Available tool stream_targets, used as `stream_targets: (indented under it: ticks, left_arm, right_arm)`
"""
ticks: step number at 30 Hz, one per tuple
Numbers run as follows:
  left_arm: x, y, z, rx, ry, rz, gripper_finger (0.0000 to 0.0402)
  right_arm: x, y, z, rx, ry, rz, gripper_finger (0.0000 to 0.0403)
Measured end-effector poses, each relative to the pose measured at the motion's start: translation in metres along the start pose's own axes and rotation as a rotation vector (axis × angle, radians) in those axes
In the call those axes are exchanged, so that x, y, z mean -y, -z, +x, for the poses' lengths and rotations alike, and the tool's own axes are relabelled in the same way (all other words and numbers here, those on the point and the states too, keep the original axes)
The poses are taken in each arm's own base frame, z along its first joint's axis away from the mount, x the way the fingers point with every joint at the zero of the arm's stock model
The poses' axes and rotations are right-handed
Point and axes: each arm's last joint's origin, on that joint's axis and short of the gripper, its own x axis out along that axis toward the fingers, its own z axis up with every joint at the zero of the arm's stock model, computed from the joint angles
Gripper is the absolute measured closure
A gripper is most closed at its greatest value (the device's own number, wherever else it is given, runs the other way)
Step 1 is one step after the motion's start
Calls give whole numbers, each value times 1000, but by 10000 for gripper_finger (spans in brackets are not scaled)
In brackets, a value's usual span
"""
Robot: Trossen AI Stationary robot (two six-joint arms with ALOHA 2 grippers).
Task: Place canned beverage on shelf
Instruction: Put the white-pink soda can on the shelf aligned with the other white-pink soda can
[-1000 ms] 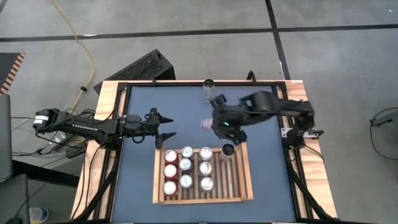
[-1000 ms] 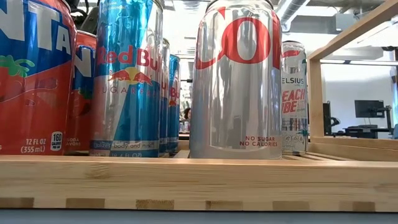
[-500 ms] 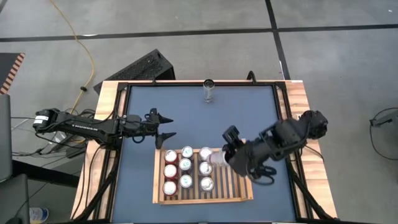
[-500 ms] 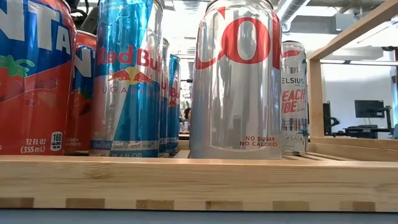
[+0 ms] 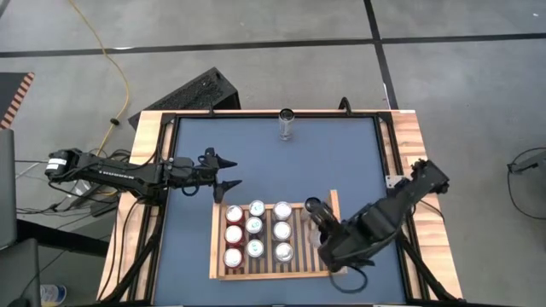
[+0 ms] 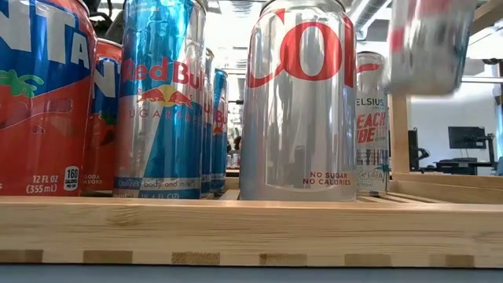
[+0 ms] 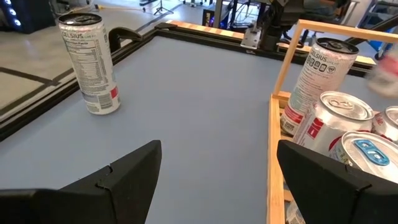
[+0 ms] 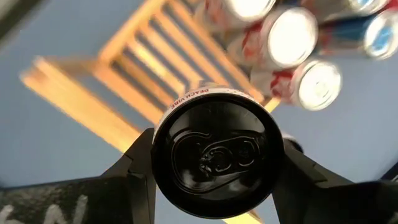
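Observation:
The shelf (image 5: 277, 275) is a light-wood slatted tray near the table's front edge. Several cans stand in its left and middle columns (image 5: 256, 228), and a Celsius can (image 5: 314, 205) stands at its far right. My right gripper (image 5: 328, 241) hangs over the shelf's bare right slats, shut on a black-topped Celsius can (image 8: 217, 155), which shows blurred at the top right of the low view (image 6: 424, 43). My left gripper (image 5: 229, 173) waits open beyond the shelf's far left corner. Another can (image 5: 287, 124) stands upright at the table's far edge. My right gripper pinches the can between its two fingers (image 8: 134, 171), on opposite sides of the wall just below the top rim (image 8: 163, 140). The fingers come steeply from above. The can hangs below them, top up, lifted clear of the shelf's slats (image 8: 155, 68).
The right third of the shelf (image 5: 328, 264) shows bare slats in front of the standing Celsius can. The blue tabletop (image 5: 273, 162) lies bare between the shelf and the lone far can (image 7: 90, 62). A black frame (image 5: 388, 153) edges the table.
My right gripper has carried the can from the middle of the table toward the near edge and a little to the right, sinking as it went, and now hangs over the shelf's right part. The can has come into the low view at its top right.

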Motion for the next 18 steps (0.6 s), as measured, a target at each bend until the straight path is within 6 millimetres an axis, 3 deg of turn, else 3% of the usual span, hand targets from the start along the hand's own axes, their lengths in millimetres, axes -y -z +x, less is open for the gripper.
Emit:
stream_targets:
  ticks: [5, 13, 18]
  left_arm:
    - [0, 0, 0, 0, -5, 18, 95]
    - [-1, 1, 0, -6, -27, 21, 95]
    - [-1, 1, 0, -11, -30, 22, 95]
  right_arm:
    - [3, 4, 21, -68, -35, -111, 203]
    - [18, -7, 27, 88, -67, -124, 203]
    - [22, -4, 29, 85, -106, -169, 203]
